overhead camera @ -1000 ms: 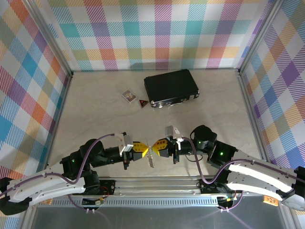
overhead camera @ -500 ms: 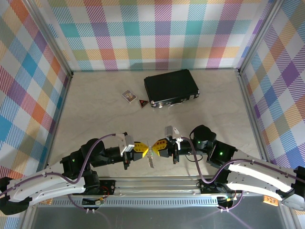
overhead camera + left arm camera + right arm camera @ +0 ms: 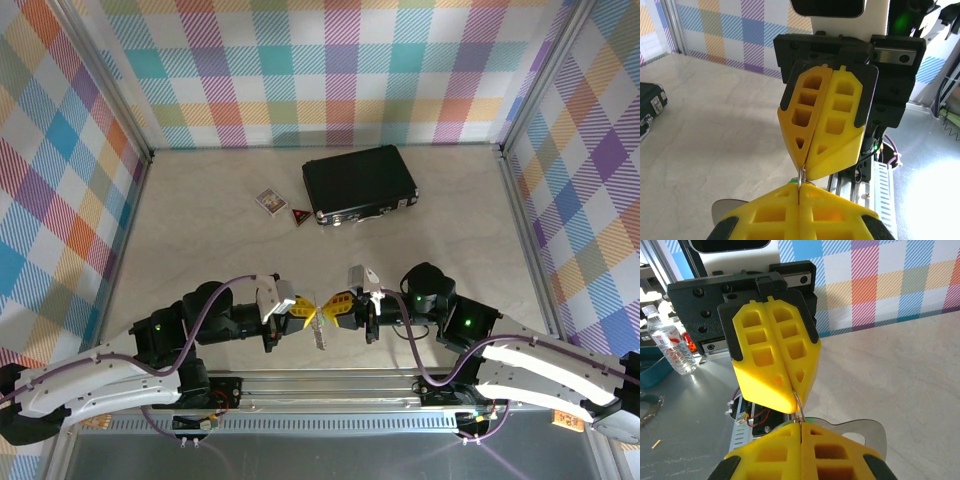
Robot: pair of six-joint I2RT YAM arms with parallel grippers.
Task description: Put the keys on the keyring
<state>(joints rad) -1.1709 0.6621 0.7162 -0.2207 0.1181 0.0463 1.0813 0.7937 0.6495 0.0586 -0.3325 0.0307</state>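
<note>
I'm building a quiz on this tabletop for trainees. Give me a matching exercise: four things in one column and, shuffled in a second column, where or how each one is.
Things
1. black case
2. red triangular tag
3. card box
4. left gripper

Places or states
A. shut, tip to tip with the right gripper, the keyring pinched between them
B. leftmost of the three far items
C. rightmost of the three far items
D. between the other two far items

Pairs: 1-C, 2-D, 3-B, 4-A
</note>
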